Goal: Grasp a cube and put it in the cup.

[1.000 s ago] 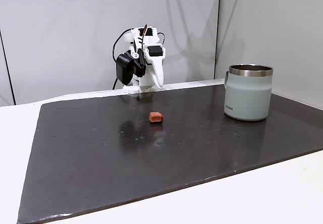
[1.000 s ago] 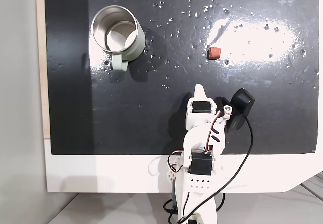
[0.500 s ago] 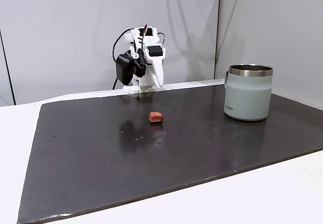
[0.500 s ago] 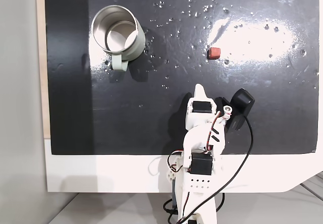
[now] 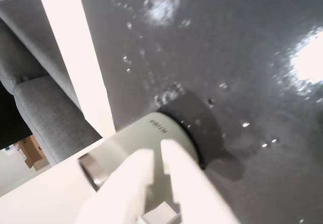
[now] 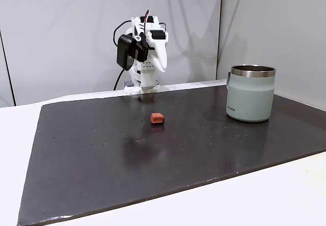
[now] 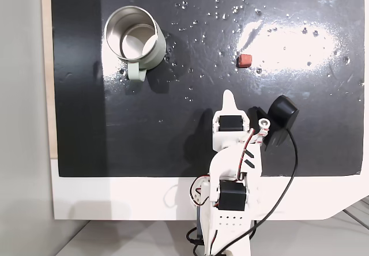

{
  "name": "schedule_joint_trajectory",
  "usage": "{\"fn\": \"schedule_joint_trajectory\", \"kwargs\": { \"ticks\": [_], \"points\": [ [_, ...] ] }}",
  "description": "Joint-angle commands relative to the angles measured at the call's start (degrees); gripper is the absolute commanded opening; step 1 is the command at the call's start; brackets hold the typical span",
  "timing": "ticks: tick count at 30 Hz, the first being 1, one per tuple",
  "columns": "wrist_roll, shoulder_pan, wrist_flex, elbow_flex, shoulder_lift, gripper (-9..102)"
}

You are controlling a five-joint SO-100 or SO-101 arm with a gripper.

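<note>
The arm has risen from its folded pose, lifting the closed tool (image 6: 164,69) higher above the mat.

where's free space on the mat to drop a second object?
Most of the dark mat is bare: the whole near half in front of the cube, and the stretch between the cube and the cup. Tighter spots are the back edge under the gripper and the corner around the cup.

Dark mat (image 6: 102,154) with cube (image 6: 157,118), cup (image 6: 250,100)

Glossy dark mat (image 6: 153,154); cup (image 6: 250,96) matt, steel rim; gripper (image 7: 230,98) probably plastic.
</note>
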Motion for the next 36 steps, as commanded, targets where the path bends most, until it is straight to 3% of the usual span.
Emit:
{"fn": "schedule_joint_trajectory", "kwargs": {
  "ticks": [1, 17, 28, 36],
  "points": [
    [-0.7, 0.4, 0.9, -10.4, -4.1, 0],
    [-2.5, 4.1, 5.6, -40.4, -42.2, 0],
    [-4.6, 6.6, 16.3, -61.0, -68.7, 0],
    [-4.4, 6.5, 21.4, -68.4, -77.2, 0]
  ]
}}
